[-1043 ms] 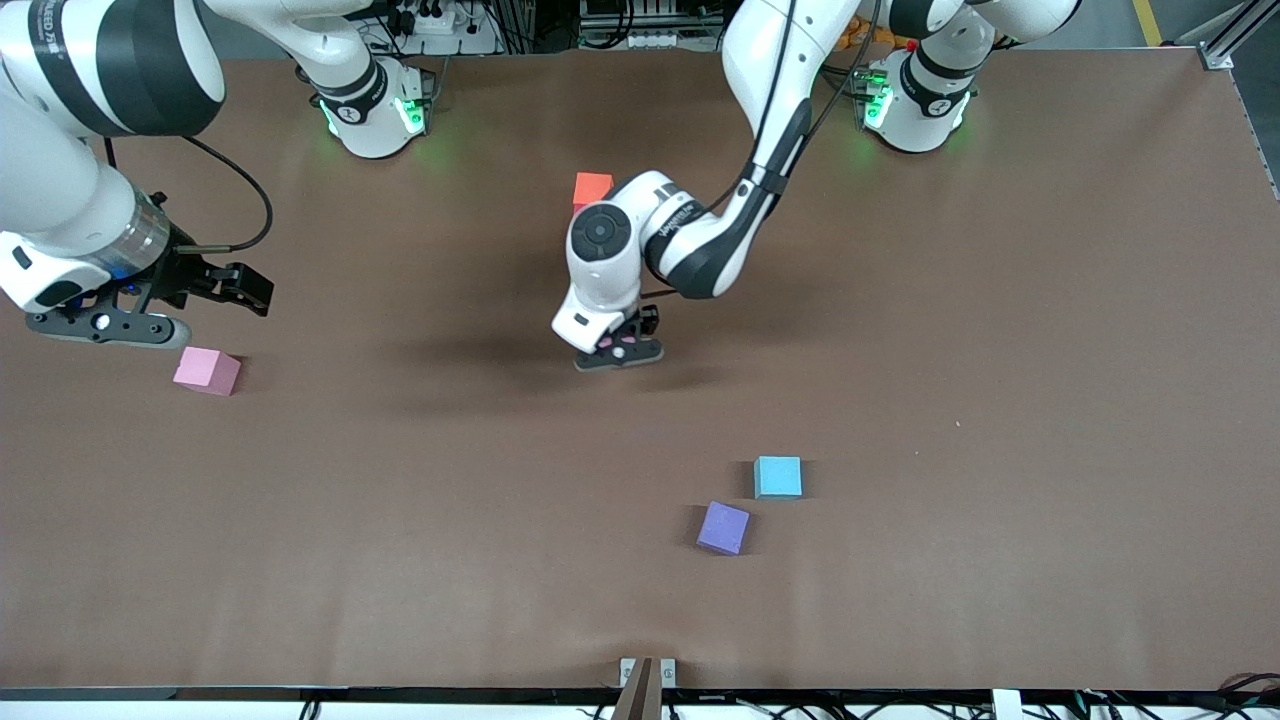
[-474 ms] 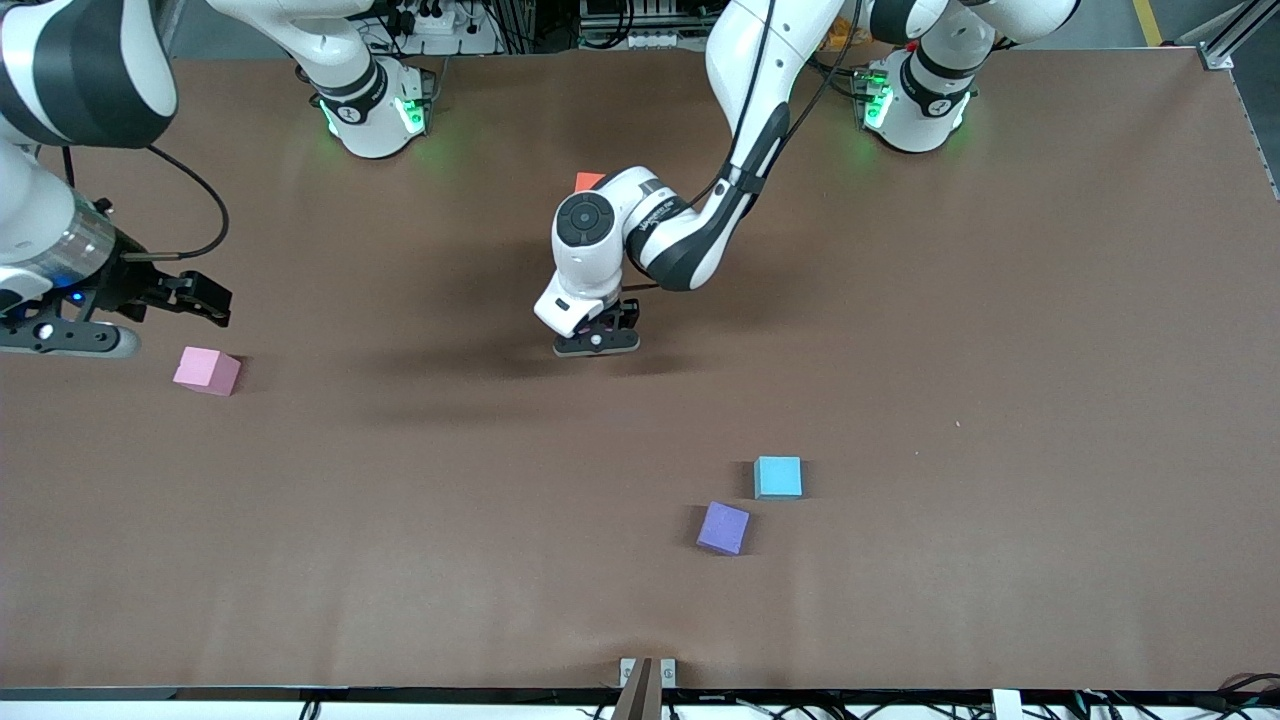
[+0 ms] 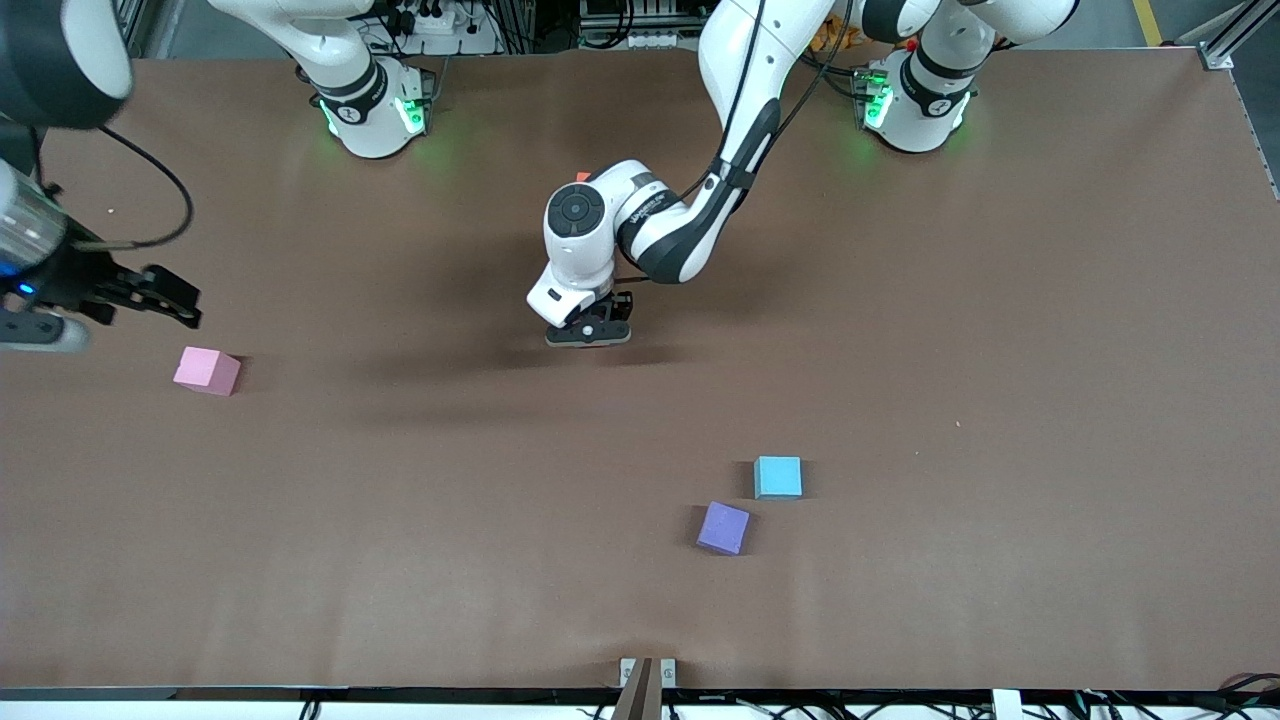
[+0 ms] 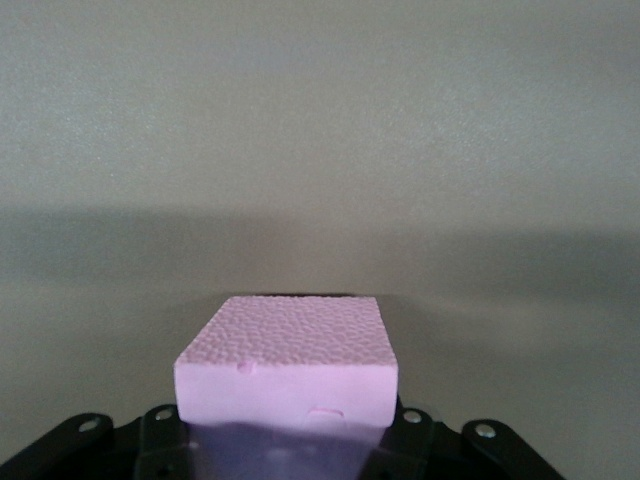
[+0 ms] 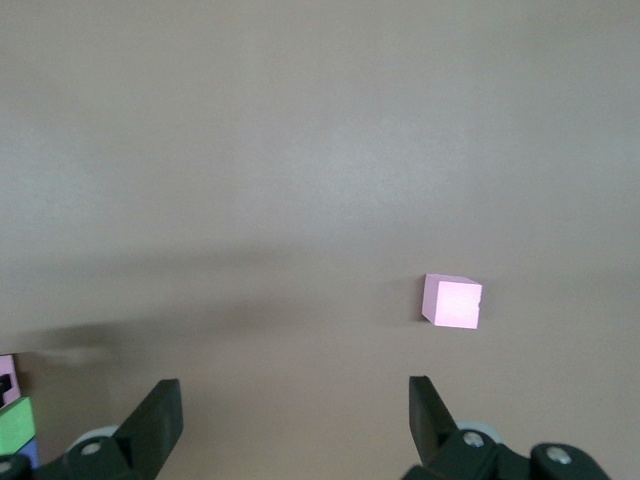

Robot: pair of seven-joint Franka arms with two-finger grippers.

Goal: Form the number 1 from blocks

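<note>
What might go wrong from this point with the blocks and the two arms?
1. The left tool, shut on the held pink block, works low by the orange block, which its arm mostly hides; it may nudge that block.
2. The right tool, open, hangs near the loose pink block; a careless descent might knock it away.

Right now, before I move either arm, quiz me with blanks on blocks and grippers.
The held block in the left gripper is coloured ___.
The right gripper, over the table by the loose pink block, is ___.
The purple block lies ___ the front camera than the blue block.
Missing: pink; open; nearer to.
</note>
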